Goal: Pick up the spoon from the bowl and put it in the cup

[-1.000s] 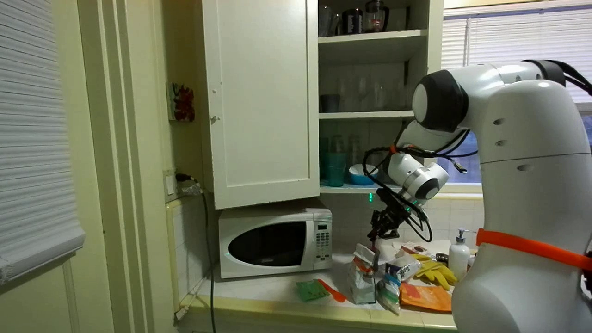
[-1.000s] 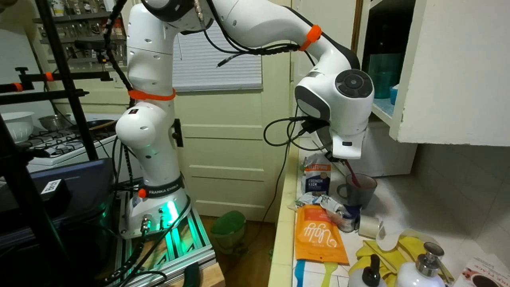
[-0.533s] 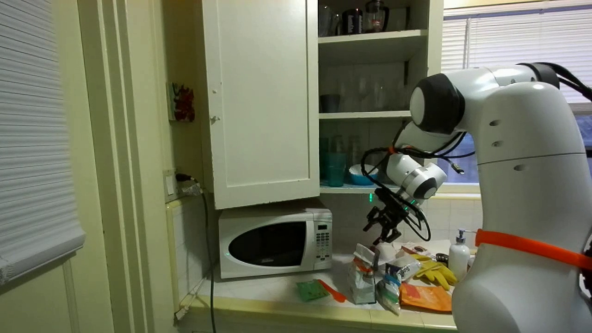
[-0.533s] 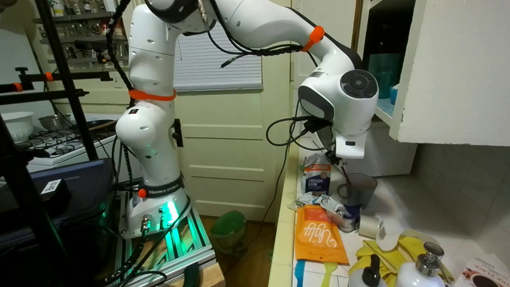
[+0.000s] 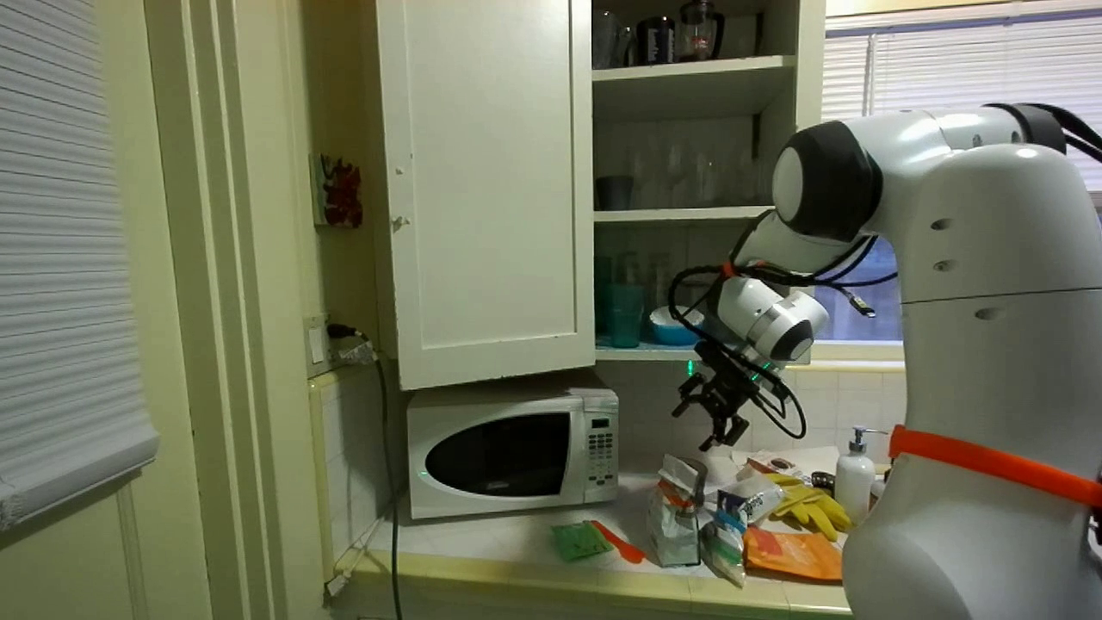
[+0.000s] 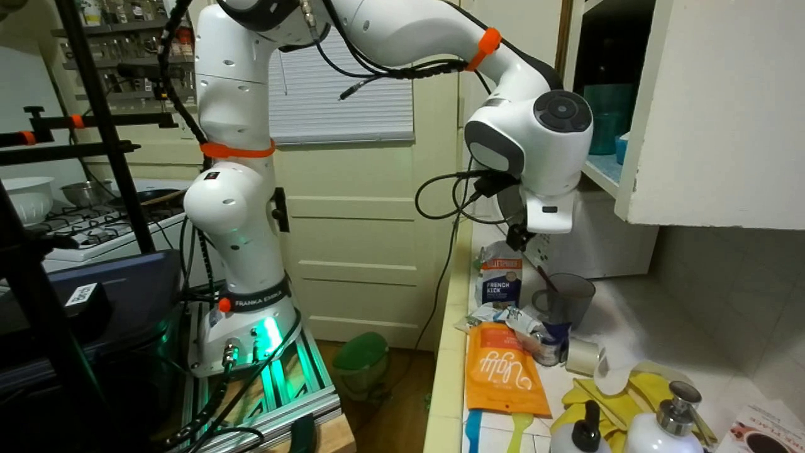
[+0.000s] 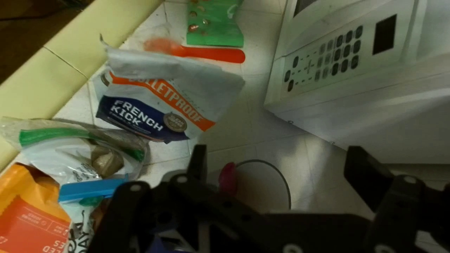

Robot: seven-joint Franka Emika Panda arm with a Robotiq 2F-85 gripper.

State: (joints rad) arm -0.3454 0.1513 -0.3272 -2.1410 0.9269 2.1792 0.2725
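French Kick bag (image 7: 165, 95): stands on the surface (image 7: 260, 35), near the cup (image 6: 572, 308); probably no part of the transfer.
Orange spoon (image 7: 211, 53): lies on the surface, just beside the green packet (image 7: 214, 24); presumably a spare.
Red spoon (image 7: 227, 180): taken to be the task's spoon. It stands tilted in the cup, upper end above the rim and leaning toward the French Kick bag. That end sits lower than a second ago, so the spoon appears settled on its own.
Cup: grey, upright on the surface, its position unaltered by the release. Placement therefore reads as complete.
End effector (image 7: 276, 158): fingers spread wide, nothing held. A second ago they gripped the red spoon; they have since parted, and the unit has risen clear. Remaining step, as judged: retract upward. Caution: contact with the protruding spoon could tip the cup.
Microwave (image 7: 358, 88): right of the cup in the wrist view, apart from it.
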